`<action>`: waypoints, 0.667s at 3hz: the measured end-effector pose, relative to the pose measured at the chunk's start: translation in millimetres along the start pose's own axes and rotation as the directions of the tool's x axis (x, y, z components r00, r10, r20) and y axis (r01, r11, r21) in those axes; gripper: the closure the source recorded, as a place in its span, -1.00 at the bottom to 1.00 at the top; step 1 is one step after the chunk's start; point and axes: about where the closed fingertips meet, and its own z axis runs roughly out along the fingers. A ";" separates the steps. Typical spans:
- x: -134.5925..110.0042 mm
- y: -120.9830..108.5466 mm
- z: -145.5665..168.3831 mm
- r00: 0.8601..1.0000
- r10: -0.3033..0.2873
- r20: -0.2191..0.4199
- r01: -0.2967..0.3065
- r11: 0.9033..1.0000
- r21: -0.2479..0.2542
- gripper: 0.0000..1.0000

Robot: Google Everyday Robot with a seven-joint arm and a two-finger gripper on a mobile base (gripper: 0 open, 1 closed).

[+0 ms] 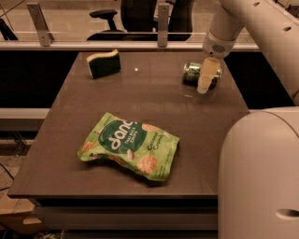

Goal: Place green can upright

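We see the can [191, 73] lying on its side at the far right of the table [140, 93], near the back edge. Not upright. Its round end faces left, toward the sponge.

The gripper [204, 80] is right at the can, coming down from above. Its pale tip sits in front of the can's right half and covers part of it (some green shows on either side of the tip). Gripper and can overlap in view and it looks like contact, but we can't tell whether it is clamped on the can or loose around it. The arm [243, 23] runs up and right from the gripper into the top right corner.

Rest of the table:
- The sponge [103, 64] is far left near the back edge, with its green face toward us and a pale yellow layer on top. It is well apart from the can.
- The bag [130, 145] lies flat at front centre-left, green with white lettering and round snacks printed on it. It is well apart from both.

Our white body [257, 177] fills the lower right and hides the table's front right corner. Behind the table we see a rail, with a chair [105, 14] past it.
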 end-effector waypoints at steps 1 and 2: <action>-5.4 -8.2 -1.0 1.000 -0.023 0.010 0.023 0.999 0.025 -1.00; -6.5 -10.8 3.5 0.999 -0.032 0.007 0.032 0.999 0.022 -1.00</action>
